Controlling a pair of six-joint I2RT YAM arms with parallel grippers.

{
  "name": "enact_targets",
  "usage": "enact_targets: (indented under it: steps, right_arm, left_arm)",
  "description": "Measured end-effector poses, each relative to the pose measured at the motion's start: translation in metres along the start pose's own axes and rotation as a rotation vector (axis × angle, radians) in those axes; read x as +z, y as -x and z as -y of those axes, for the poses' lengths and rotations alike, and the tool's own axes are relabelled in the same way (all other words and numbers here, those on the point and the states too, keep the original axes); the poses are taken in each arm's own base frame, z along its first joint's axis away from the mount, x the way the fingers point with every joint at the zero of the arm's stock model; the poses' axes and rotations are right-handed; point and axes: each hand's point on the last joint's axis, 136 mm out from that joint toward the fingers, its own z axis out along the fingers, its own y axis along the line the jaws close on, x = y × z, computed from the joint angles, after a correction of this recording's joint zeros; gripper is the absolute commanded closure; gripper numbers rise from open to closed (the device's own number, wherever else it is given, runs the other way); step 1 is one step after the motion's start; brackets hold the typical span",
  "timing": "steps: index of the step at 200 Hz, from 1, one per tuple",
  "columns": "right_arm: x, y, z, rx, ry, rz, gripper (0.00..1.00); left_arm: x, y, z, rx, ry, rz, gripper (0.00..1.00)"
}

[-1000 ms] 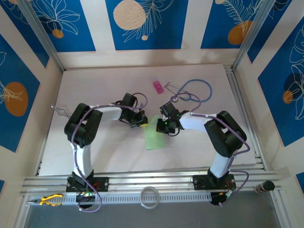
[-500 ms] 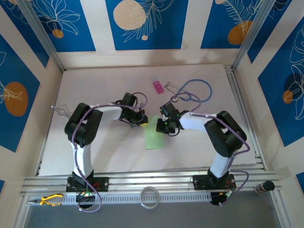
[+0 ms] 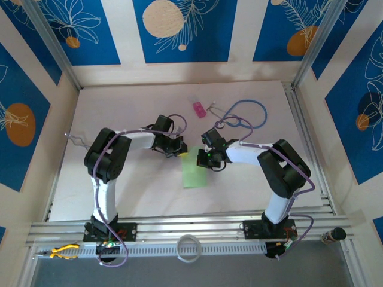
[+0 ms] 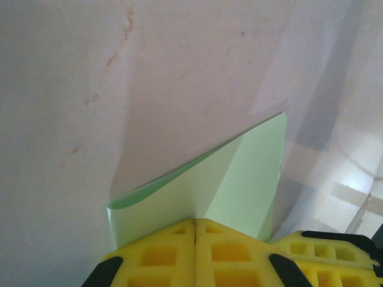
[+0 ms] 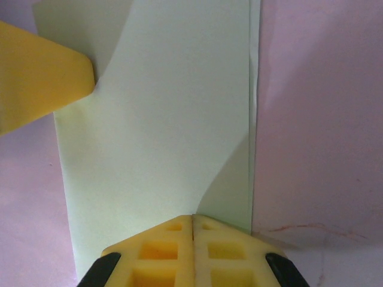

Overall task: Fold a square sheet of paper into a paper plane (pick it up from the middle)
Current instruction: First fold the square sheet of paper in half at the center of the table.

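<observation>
Paper sheet: where's it lie for you?
— Mid-table, folded to a strip, long axis near-to-far. Its far end sits btwn your two claws; the rest runs toward the near edge.
— Which claw's closer?
— Both are on it. Left claw at the far-left corner, right claw on the right side, just beside. Next fold prob. turns on that far-left corner, so your left arm leads, I'd say.
— Claws open?
— No, both have fingers pressed together. Left wrist cam: a layer curls up off the table at the tips. Pinched or just pressed, can't tell.
</observation>
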Motion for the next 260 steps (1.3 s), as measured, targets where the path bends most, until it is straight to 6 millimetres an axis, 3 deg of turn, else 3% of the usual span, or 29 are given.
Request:
enact_targets:
  steps: [57, 115, 218, 260]
  right_arm:
    - [0.000, 0.000, 0.000, -0.001, -0.002, 0.002, 1.00]
    - [0.000, 0.000, 0.000, -0.001, -0.002, 0.002, 1.00]
    - [0.000, 0.000, 0.000, -0.001, -0.002, 0.002, 1.00]
    - [0.000, 0.000, 0.000, -0.003, -0.002, 0.002, 1.00]
  left_arm:
    - [-0.003, 0.004, -0.002, -0.010, 0.001, 0.009, 0.96]
    - [-0.016, 0.033, -0.017, -0.053, 0.025, 0.079, 0.96]
    - [-0.021, 0.041, -0.022, -0.073, 0.083, 0.106, 0.95]
    - [-0.039, 0.042, -0.008, -0.066, 0.069, 0.142, 0.93]
